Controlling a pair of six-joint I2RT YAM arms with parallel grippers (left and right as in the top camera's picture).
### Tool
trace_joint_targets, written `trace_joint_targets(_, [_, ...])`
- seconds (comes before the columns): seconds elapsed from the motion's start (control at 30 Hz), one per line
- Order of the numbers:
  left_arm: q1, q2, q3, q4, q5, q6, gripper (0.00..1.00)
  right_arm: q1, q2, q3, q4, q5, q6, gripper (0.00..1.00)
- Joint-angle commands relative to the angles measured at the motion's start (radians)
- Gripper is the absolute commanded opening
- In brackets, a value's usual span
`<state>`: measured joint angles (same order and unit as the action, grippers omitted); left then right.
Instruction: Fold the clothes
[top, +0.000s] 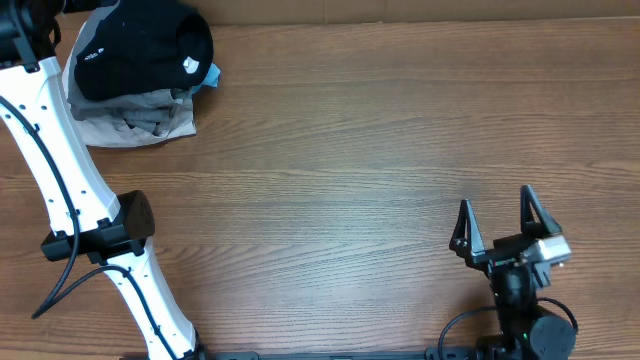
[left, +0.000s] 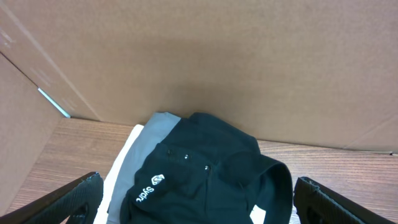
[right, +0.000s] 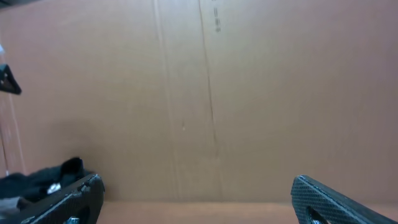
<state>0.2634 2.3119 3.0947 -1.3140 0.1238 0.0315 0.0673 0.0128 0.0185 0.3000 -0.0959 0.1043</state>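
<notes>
Right gripper (top: 495, 200) hangs over the table (top: 350, 150), fingers spread. At the far left corner the clothes (top: 140, 45), a black, softly bunched bundle with a small white logo, lie atop a grey-and-white pile (top: 135, 122). Left gripper (left: 198, 182) is spread wide above them.

This is looking like a robotics lab bench — a white jointed arm (top: 55, 150) is standing at a wood-grain table (top: 350, 140). Plain cardboard panels (left: 236, 56) are walling the table in.

The black garment (left: 217, 180) bears white lettering (left: 145, 193) that starts "Sydr".
</notes>
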Motion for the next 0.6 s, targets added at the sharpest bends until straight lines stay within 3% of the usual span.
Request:
trace_joint_targets(0.0, [-0.004, 0.005, -0.003, 0.002, 0.0, -0.01, 1.0, 0.006, -0.01, -0.011, -0.093, 0.017, 0.0, 1.0])
trace_joint_targets(0.3, [-0.004, 0.005, -0.003, 0.002, 0.0, -0.01, 1.0, 0.006, -0.01, -0.011, -0.381, -0.002, 0.001, 1.0])
trace_joint_targets(0.57, [-0.004, 0.005, -0.003, 0.002, 0.0, -0.01, 1.0, 0.006, -0.01, -0.011, -0.377, 0.006, 0.0, 1.0])
